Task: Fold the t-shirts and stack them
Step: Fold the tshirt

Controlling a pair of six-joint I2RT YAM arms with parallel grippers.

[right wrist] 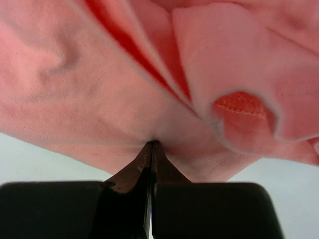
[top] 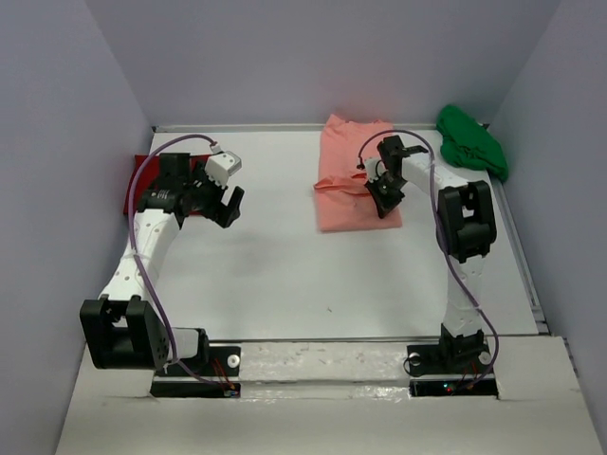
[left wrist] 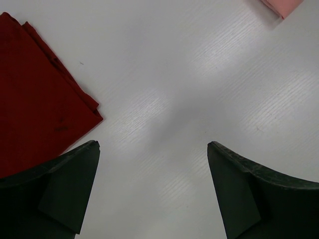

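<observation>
At the tips of the right gripper (right wrist: 151, 149), the two dark fingers meet with no gap, pinching a fold of the salmon-pink t-shirt (right wrist: 99, 89). In the right wrist view the cloth bunches above the pinch, a stitched hem curls open to the right, and pale table (right wrist: 25, 159) shows below the cloth on both sides. From above, this gripper (top: 384, 194) sits over the right part of the salmon-pink t-shirt (top: 343, 209), which lies on the far half of the white table (top: 285, 275), right of centre, with its left edge drawn in to a crease level with the gripper. The bright green t-shirt (top: 471, 142) lies crumpled in the far right corner, apart from the pink one.

Across the table, the left gripper (top: 228, 202) hangs with its fingers spread wide and nothing between them. Its wrist view shows the gripper (left wrist: 153, 145) over bare table (left wrist: 189, 74), with the deep red t-shirt (left wrist: 35, 99) lying flat, its edges layered, just left of the left finger. A corner of the salmon-pink t-shirt (left wrist: 284, 6) shows at the top right. From above, the deep red t-shirt (top: 134, 194) lies at the far left by the wall, mostly hidden behind the left arm.
</observation>
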